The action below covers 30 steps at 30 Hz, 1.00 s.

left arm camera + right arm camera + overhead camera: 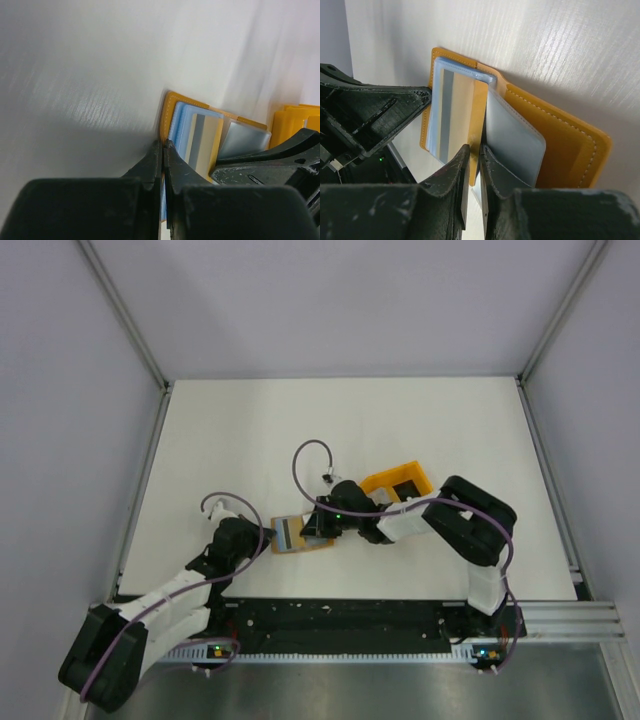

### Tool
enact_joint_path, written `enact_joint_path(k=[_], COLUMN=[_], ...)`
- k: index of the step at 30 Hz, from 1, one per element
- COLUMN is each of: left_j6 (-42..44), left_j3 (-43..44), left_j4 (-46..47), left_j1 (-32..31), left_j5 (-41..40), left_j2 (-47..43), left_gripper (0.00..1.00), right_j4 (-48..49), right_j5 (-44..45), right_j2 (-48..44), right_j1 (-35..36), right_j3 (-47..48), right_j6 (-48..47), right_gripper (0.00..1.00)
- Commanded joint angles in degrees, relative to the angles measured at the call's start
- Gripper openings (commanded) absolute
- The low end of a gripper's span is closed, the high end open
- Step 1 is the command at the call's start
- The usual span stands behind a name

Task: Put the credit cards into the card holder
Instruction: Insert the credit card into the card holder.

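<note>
Right wrist, 1 card holder (pixel 560 145), 1 blue card (pixel 439 115), 1 grey card (pixel 512 140), left fingers (pixel 159 151) pinching holder, right fingers (pixel 466 154) at blue card's edge

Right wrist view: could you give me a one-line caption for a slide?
Right gripper pinches the edge of a striped card in the open orange card holder, with the left gripper alongside.

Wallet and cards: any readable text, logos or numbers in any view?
None readable in any view.
card holder: plain orange with stitching, no print.
light blue card: a grey stripe shows, no characters.
orange bin: too small in the top view to tell any marking.
</note>
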Motion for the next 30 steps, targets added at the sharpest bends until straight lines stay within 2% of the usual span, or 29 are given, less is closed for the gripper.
enact_joint_path(k=[1, 9, 17, 27, 30], left_j6=[0.88, 0.97, 0.97, 0.97, 1.15], left_j3=[-0.87, -0.78, -0.69, -0.61, -0.69], left_j4=[-2.39, -2.65, -2.83, -2.65, -2.65], left_j1=[-0.17, -0.17, -0.17, -0.17, -0.17], left_j5=[0.64, 0.37, 0.63, 0.72, 0.72], left_j2=[0.19, 0.28, 0.28, 0.28, 0.19], left_gripper=[0.0, 0.0, 0.0, 0.0, 0.0], right_j4=[4.25, 7.95, 6.73, 4.18, 2.52], right_j5=[-5.29, -6.96, -8.72, -10.04, -7.68], right_j2=[1.12, -0.47, 1.9, 2.78, 2.26], right_j1=[2.36, 2.44, 2.45, 3.06, 3.5], right_j3=[1.04, -1.25, 2.08, 6.74, 7.1], right_j6=[-0.83, -1.17, -1.7, -3.55, -3.99], right_gripper=[0.14, 0.22, 0.27, 0.24, 0.22])
